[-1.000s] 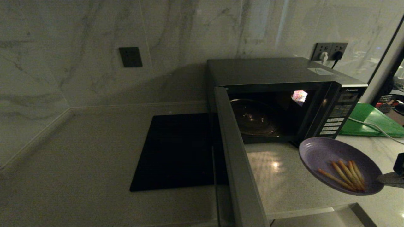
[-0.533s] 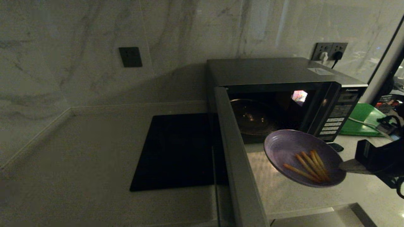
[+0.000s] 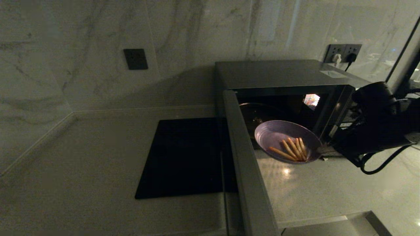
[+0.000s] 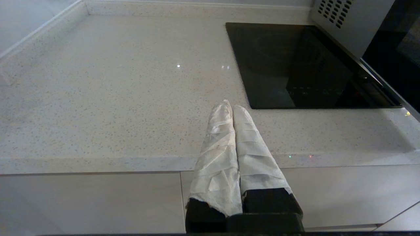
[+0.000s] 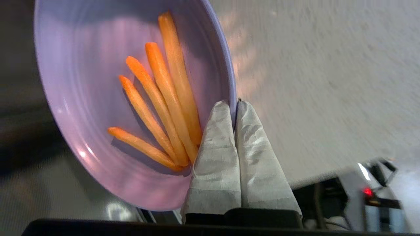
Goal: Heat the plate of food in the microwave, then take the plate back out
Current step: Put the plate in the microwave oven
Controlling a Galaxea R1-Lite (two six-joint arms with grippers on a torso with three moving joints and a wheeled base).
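Observation:
The plate of food (image 3: 279, 137) is pale lavender with several orange sticks (image 3: 290, 150) on it, and it hangs in the air at the mouth of the microwave (image 3: 279, 77). My right gripper (image 3: 323, 151) is shut on the plate's right rim (image 5: 233, 98), one finger inside and one outside. The microwave's door (image 3: 244, 154) stands swung open toward me, and a glass turntable (image 3: 256, 113) shows in the dark cavity behind the plate. My left gripper (image 4: 230, 105) is shut and empty, parked over the counter's front edge, out of the head view.
A flat black cooktop (image 3: 183, 157) lies on the counter left of the open door. The right arm (image 3: 374, 121) covers the microwave's button panel. Wall sockets with plugs (image 3: 343, 52) sit behind the microwave. A cable (image 3: 380, 164) loops under the right arm.
My right arm has carried the plate left and away from me, from over the counter at the right to the microwave's opening. The left arm has stayed where it was.

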